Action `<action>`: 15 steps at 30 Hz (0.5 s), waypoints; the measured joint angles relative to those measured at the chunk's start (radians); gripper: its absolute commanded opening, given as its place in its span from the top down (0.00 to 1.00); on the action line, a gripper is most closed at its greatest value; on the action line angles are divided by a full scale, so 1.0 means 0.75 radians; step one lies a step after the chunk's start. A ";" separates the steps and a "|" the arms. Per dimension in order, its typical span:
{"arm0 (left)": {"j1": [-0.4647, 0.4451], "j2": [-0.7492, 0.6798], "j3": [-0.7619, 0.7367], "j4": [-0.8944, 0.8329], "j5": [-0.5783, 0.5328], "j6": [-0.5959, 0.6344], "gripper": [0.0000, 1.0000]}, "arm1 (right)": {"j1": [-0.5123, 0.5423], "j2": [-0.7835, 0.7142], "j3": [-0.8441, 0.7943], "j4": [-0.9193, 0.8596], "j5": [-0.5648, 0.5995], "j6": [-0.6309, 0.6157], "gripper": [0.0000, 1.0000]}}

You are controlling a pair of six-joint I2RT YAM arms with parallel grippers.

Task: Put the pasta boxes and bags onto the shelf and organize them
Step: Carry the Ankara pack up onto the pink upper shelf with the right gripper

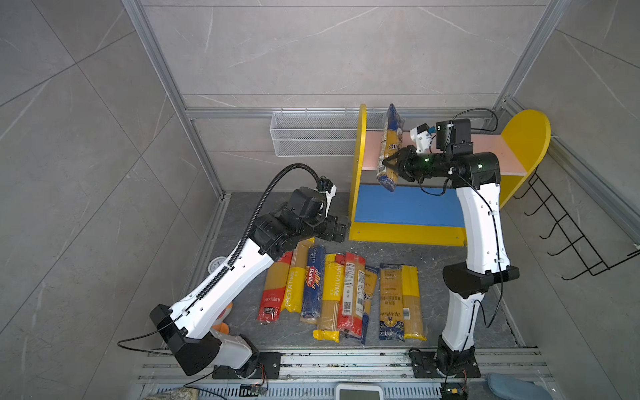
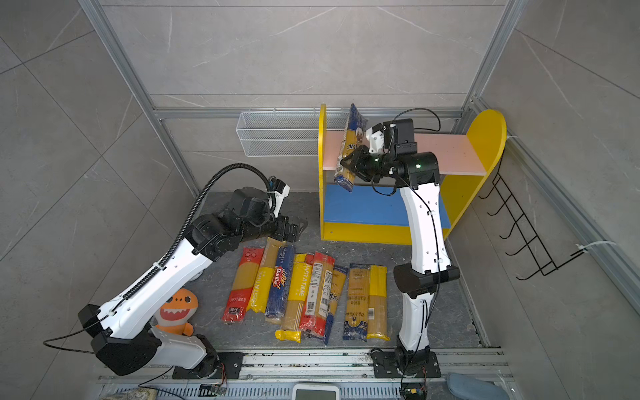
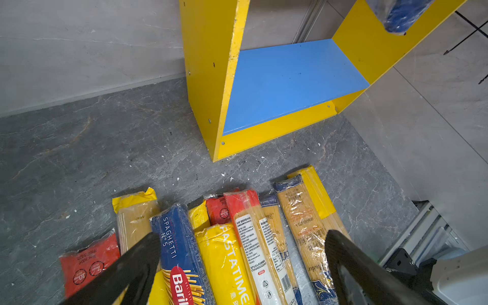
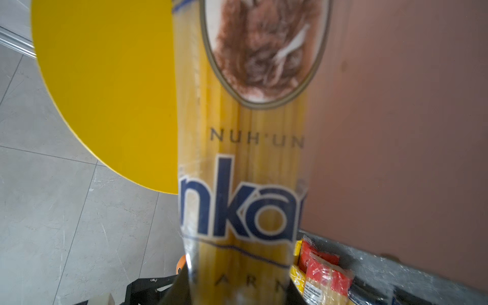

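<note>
Right gripper clamped on the blue-ended spaghetti bag, tilted across the front edge of the pink upper board of the shelf, at its mesh basket end. Left gripper: jaws apart, empty, over the far ends of the spaghetti packs on the floor.

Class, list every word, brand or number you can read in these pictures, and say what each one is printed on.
"Barilla": dark blue pack.
"SPAGHETTI N°5": same pack.
"PASTATIME": yellow bag.
"NUH'UN": clear bag in the right gripper.
"nka", cut off at both ends: same clear bag.
"10": red bag.
White label: print too small to read.
</note>
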 measured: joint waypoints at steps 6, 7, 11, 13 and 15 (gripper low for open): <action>0.023 0.054 0.051 -0.001 0.025 0.004 0.00 | 0.001 0.061 0.031 0.077 -0.057 0.006 0.99; 0.027 0.062 0.057 -0.001 0.027 0.005 0.00 | 0.001 0.069 0.033 0.090 -0.065 0.008 0.97; 0.046 0.078 0.063 -0.001 0.036 0.007 0.00 | 0.002 0.096 0.050 0.128 -0.093 0.010 0.84; 0.058 0.079 0.064 -0.001 0.050 0.008 0.00 | 0.002 0.107 0.060 0.144 -0.104 0.011 0.69; 0.069 0.081 0.070 -0.002 0.056 0.008 0.00 | 0.002 0.115 0.066 0.152 -0.109 0.011 0.52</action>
